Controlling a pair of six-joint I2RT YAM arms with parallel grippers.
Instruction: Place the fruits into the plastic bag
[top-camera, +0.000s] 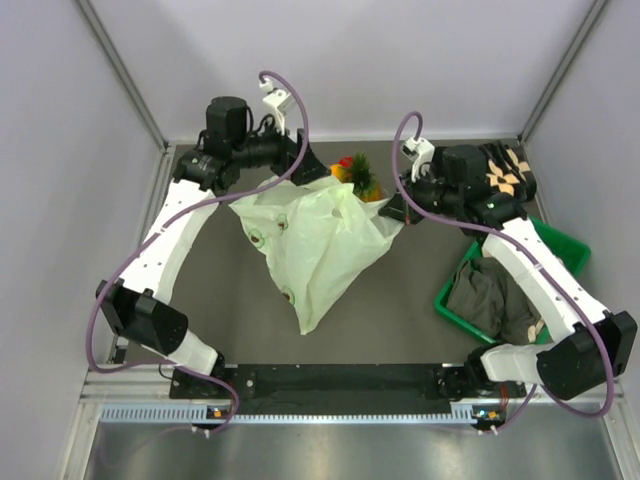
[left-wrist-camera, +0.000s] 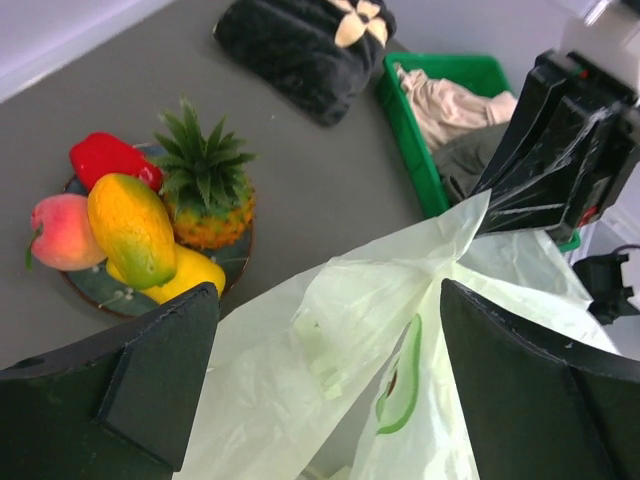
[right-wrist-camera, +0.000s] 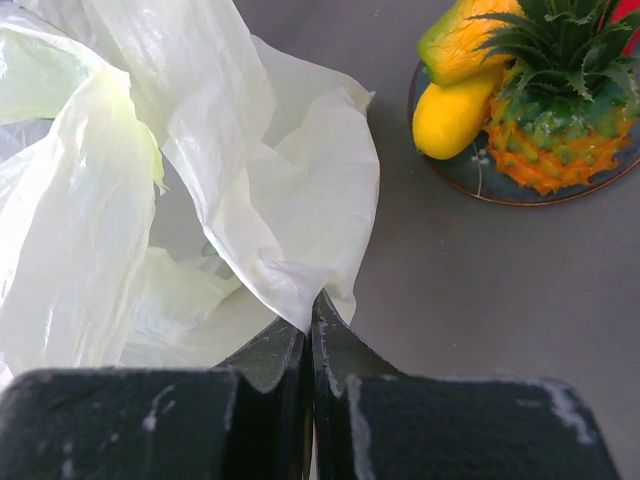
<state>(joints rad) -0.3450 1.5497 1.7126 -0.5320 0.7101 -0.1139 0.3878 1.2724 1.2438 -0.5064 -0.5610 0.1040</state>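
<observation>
The pale green plastic bag (top-camera: 315, 245) hangs crumpled above the middle of the table, its mouth toward the back. My right gripper (right-wrist-camera: 312, 315) is shut on the bag's rim at its right corner (top-camera: 397, 212) and holds it up. My left gripper (left-wrist-camera: 325, 300) is open wide, its fingers on either side of the bag's left rim (top-camera: 303, 168), not closed on it. The fruits sit on a small round plate (left-wrist-camera: 95, 285) behind the bag: a pineapple (left-wrist-camera: 205, 195), a yellow-green mango (left-wrist-camera: 130, 228), a pinkish peach (left-wrist-camera: 60, 232), a yellow piece (left-wrist-camera: 190, 272) and a red one (left-wrist-camera: 105, 157).
A green basket (top-camera: 560, 250) with crumpled clothes (top-camera: 495, 295) stands at the right. A dark folded cloth with a pale pattern (top-camera: 510, 170) lies at the back right. Grey walls close in the table on three sides.
</observation>
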